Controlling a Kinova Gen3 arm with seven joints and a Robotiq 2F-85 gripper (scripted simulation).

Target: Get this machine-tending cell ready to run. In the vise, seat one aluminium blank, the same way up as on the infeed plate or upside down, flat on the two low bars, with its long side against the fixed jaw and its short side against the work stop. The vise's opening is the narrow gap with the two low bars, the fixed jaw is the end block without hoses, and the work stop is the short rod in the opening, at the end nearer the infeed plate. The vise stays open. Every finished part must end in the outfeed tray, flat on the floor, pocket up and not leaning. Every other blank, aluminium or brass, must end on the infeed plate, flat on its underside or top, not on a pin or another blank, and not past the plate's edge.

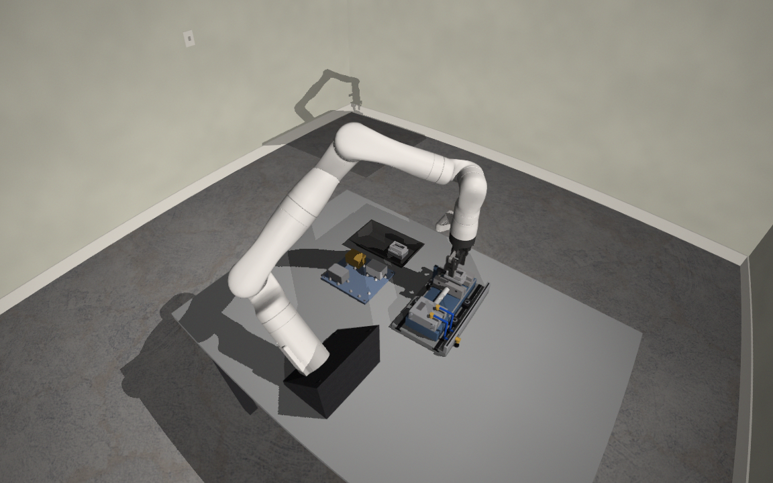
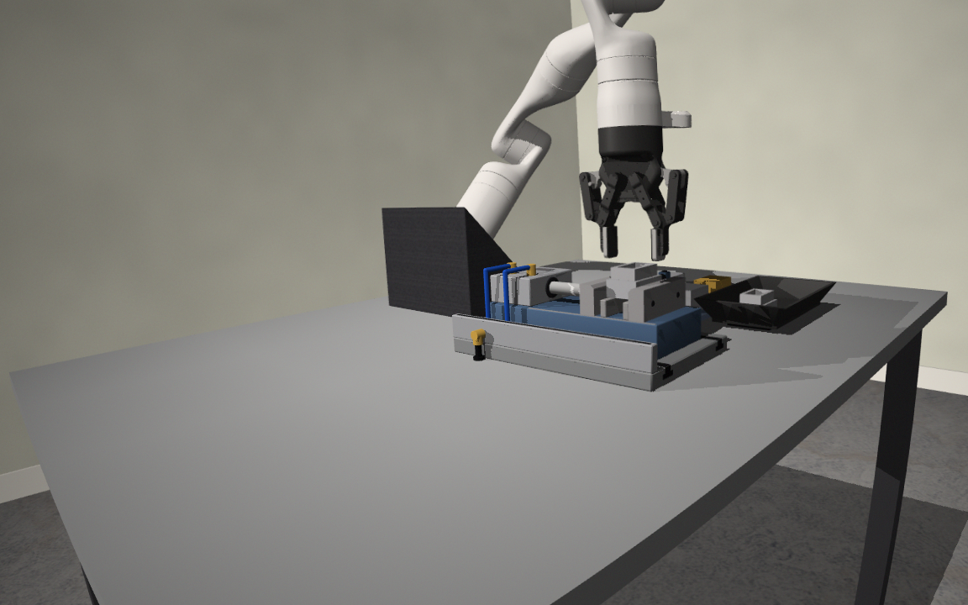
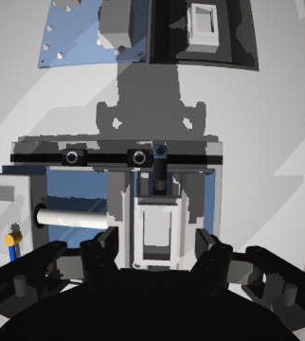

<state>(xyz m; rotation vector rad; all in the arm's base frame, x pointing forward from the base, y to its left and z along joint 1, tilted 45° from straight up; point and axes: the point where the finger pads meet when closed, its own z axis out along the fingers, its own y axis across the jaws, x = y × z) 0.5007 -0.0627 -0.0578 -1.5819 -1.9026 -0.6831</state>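
Observation:
My gripper (image 2: 632, 244) is open and empty, pointing straight down a little above the vise (image 2: 585, 316). In the vise's opening sits a light grey part with a rectangular pocket facing up (image 3: 156, 227), right under the fingers; it also shows in the exterior view (image 2: 632, 272). The black work stop rod (image 3: 159, 172) stands at the part's far end. A second pocketed part (image 1: 398, 247) lies in the black outfeed tray (image 1: 383, 241). The blue infeed plate (image 1: 357, 279) carries two aluminium blanks (image 1: 336, 274) (image 1: 377, 266) and a brass blank (image 1: 355, 258) at its far edge.
The vise's hose end, with blue hoses and yellow fittings (image 2: 506, 289), is on the side away from the tray. A black box (image 1: 335, 372) holds the arm's base at the table's near-left corner. The table edge runs just beyond the tray.

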